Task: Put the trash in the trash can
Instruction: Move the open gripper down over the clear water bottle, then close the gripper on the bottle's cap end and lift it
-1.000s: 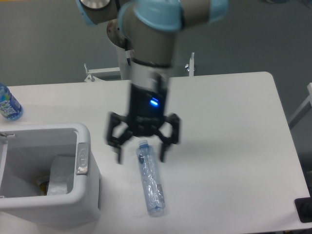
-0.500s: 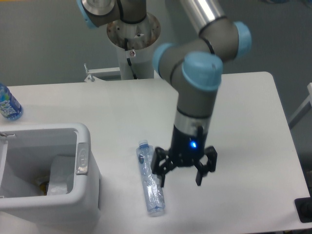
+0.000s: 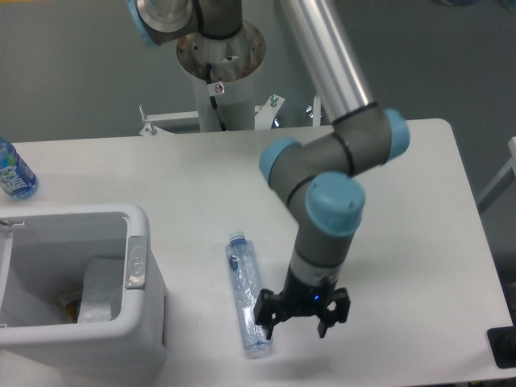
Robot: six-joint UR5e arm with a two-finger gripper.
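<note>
A long crushed clear plastic bottle with a blue cap, the trash (image 3: 248, 294), lies on the white table near its front edge, cap end toward my base. My gripper (image 3: 296, 329) hangs open just right of the bottle's lower end, nothing between its fingers, left fingertip close to the bottle. The trash can (image 3: 137, 318), a large white bin with a grey latch (image 3: 135, 262), stands at the front left. Inside it I see pale crumpled material that I cannot identify.
An uncrushed blue-labelled water bottle (image 3: 14, 172) stands at the table's far left edge. The arm's base post (image 3: 220, 76) rises behind the table's back edge. A dark object (image 3: 502, 347) sits at the front right corner.
The gripper has travelled from above the bottle's cap end to the right and then down toward the front edge, ending low beside the bottle's far end. The bottle has not moved.
</note>
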